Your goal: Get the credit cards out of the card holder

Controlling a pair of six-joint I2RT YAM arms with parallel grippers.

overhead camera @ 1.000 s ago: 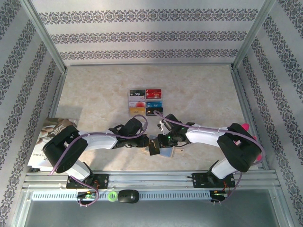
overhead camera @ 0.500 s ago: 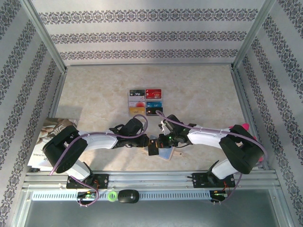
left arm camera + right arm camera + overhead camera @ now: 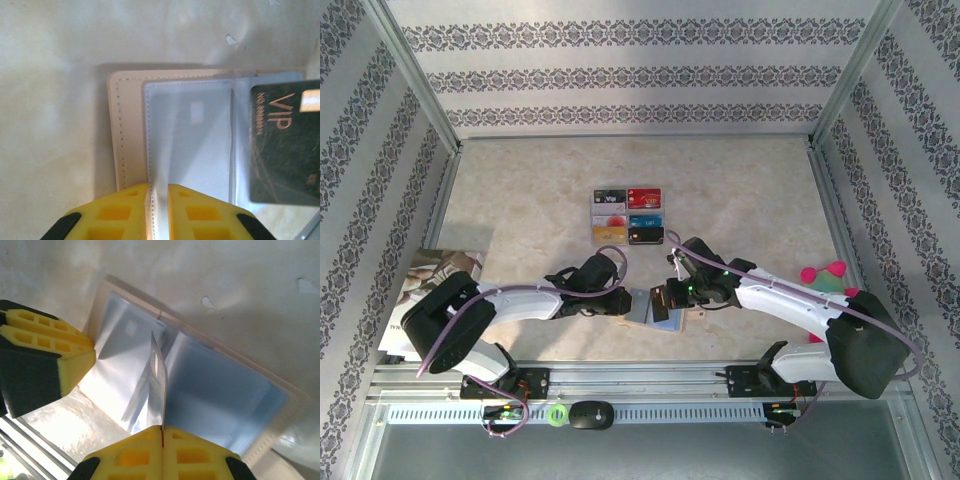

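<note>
Lettering "VIP" in orange marks the dark card (image 3: 282, 145), pinched edge-on by the right gripper (image 3: 162, 437). The left gripper (image 3: 159, 200) nips the card holder (image 3: 127, 150), which lies open on the table (image 3: 740, 190), near middle.

The right fingers (image 3: 200, 452) now pinch the black card (image 3: 282, 145) and pull it up from the card holder (image 3: 130, 130), and the right arm (image 3: 800, 305) swings wide.
</note>
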